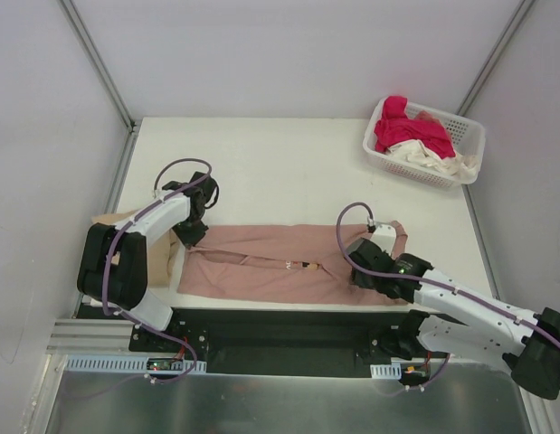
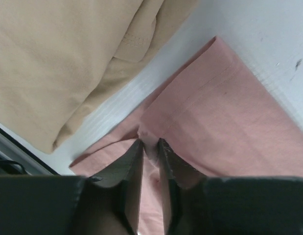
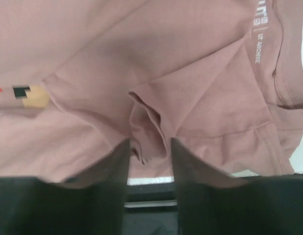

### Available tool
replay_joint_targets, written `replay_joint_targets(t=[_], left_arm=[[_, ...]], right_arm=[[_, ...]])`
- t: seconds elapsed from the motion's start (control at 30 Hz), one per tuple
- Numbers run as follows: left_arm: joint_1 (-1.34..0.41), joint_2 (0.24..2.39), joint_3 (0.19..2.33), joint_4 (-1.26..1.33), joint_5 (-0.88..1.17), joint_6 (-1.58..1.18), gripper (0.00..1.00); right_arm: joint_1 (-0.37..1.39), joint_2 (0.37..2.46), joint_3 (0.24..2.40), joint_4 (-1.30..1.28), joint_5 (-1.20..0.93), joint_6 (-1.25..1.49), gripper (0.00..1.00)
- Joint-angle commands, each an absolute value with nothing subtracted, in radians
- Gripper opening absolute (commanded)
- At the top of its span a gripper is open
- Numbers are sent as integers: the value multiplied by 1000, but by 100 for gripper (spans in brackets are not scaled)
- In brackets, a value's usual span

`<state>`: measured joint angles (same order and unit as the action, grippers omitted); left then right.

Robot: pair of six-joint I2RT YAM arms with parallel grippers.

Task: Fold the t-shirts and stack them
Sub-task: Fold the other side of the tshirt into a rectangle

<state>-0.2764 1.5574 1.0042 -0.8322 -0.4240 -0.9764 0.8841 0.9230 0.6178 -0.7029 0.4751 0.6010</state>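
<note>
While the dusty pink t-shirt point(image 1: 261, 267) lies spread on the table point(image 1: 289, 172), you see the left pincer point(image 2: 150, 143) nearly closed, nipping a fold; the right pincer point(image 3: 150, 147) stands part-open astride a loose fold.

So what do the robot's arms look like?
Two white arms with chunky black joints: the left arm and the right arm. A thin purple cable loops along each. The left fingers and right fingers are dark, flat, tapering blades.

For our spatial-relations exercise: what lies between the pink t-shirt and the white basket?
Only bare white table, seen in the top view; the pink t-shirt and the basket lie apart.
</note>
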Motion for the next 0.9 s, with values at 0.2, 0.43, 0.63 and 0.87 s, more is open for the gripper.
replay_joint_targets(t=[0.2, 0.43, 0.63, 0.87], left_arm=[[-296, 1372, 983, -850, -387, -977, 83], [-397, 1318, 1052, -836, -319, -946, 99], [-459, 1407, 1032, -736, -204, -910, 99], [-460, 1497, 960, -644, -166, -910, 99]], right_arm=[[1006, 917, 732, -854, 537, 695, 97], [925, 1037, 856, -848, 583, 501, 97], [836, 1169, 858, -804, 430, 393, 98], [812, 1298, 813, -766, 403, 393, 89]])
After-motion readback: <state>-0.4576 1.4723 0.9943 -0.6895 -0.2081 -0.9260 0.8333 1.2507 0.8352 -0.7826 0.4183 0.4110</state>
